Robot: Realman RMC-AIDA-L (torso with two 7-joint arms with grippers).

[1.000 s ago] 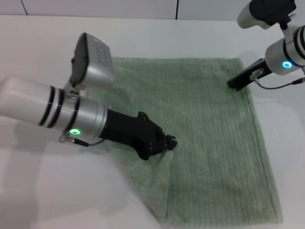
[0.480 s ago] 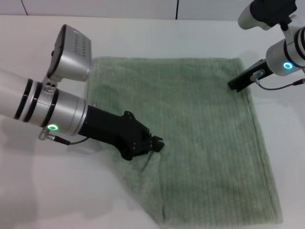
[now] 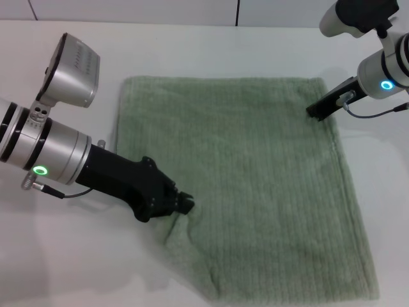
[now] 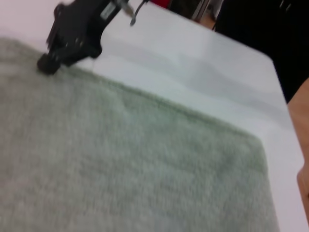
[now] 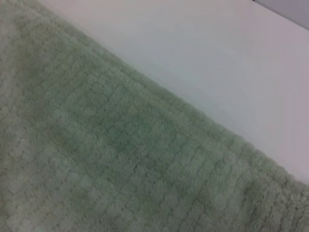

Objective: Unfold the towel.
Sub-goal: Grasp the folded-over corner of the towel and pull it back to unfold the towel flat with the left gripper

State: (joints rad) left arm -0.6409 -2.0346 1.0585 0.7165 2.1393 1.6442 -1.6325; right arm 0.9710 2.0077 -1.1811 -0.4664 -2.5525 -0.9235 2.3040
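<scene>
Towel [image 3: 255,185] flat on white table [image 3: 211,45], nearly spread, 7 o'clock corner bunched; left gripper [image 3: 182,204] pinching fold there; right gripper [image 3: 317,110] pressing 1 o'clock corner, finger state unclear. Risk: pinch slips, fold drops back; hard pull drags corner from under right gripper.

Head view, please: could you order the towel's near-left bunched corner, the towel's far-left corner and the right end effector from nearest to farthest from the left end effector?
1. Bunched corner, just beside the left end effector.
2. Far-left corner, behind it.
3. Right end effector, at the towel's far-right corner.
</scene>
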